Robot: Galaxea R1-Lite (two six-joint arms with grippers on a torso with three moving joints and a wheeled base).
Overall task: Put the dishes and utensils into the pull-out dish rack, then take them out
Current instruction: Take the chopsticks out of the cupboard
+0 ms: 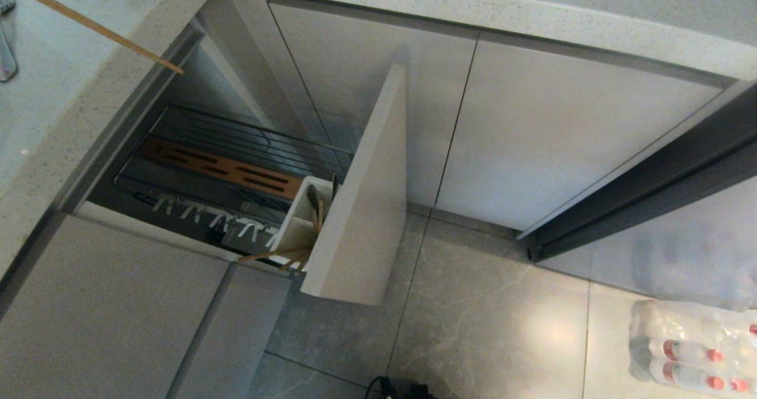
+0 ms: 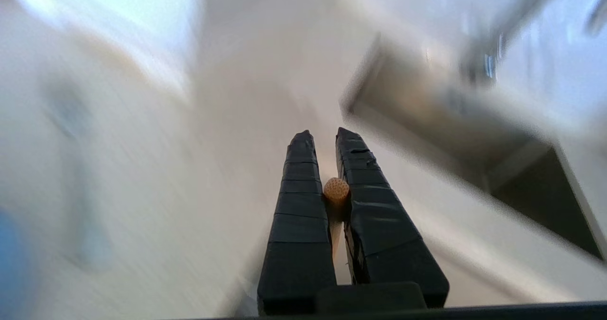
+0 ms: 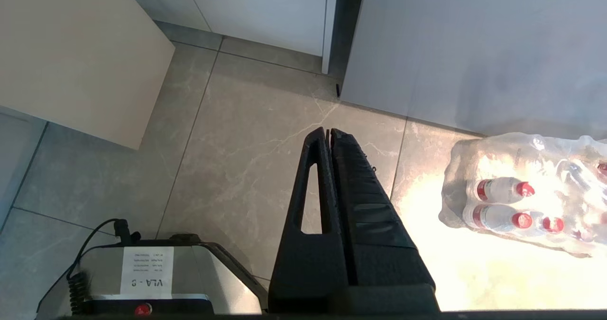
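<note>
The left tool is clamped on a single chopstick, whose round end shows between the two black fingers in the left wrist view. Everything behind the fingers there is smeared. In the head view the tool itself is out of frame, but the held chopstick slants in from the upper left corner, crossing the table edge, with its tip hanging above the back end of the open rack.

The rack is pulled out of the cabinet, its beige front panel standing out over the floor. Inside lie the brown slotted strip and a row of white hooks. The white caddy sits at the front end, just behind the panel. More chopsticks rest in the caddy, leaning out over its near edge, and a dark utensil handle stands in it too; what it is cannot be told. A fork lies on the table at the far left edge.

The right tool hangs over the floor with its fingers together, holding nothing. A wrapped pack of bottles lies on the floor near it.
</note>
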